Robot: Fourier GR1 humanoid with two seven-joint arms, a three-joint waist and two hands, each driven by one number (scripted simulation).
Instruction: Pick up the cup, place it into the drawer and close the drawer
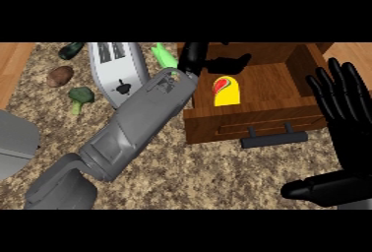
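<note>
**Yellow cup stands in the open drawer, left hand just behind it**

A long grey left forearm (138,128) reaches diagonally from the lower left toward an open brown wooden drawer (272,81). Its black left hand (207,59) sits at the drawer's far left corner, fingers and thumb spread apart and gripping nothing.

Just in front of that hand, a small yellow cup with a red and green mark on its side (227,91) stands inside the drawer on the wooden floor. It appears to be apart from the fingers, though the gap is hard to judge from this steep angle.

The drawer is pulled out, and its dark bar handle (274,139) faces the robot, below the cup.

The black right hand (341,103) shows at the right edge, beside the drawer's right wall, held upright with straight fingers, open and resting.

To the left of the left forearm, on the speckled beige stone counter (218,172), lie a silver two-slot toaster (116,71), a green broccoli floret (80,96), a brown potato (60,75) and a dark green avocado-like item (71,49). A bright green vegetable (164,55) lies just left of the left hand, partly hidden by the wrist.
</note>
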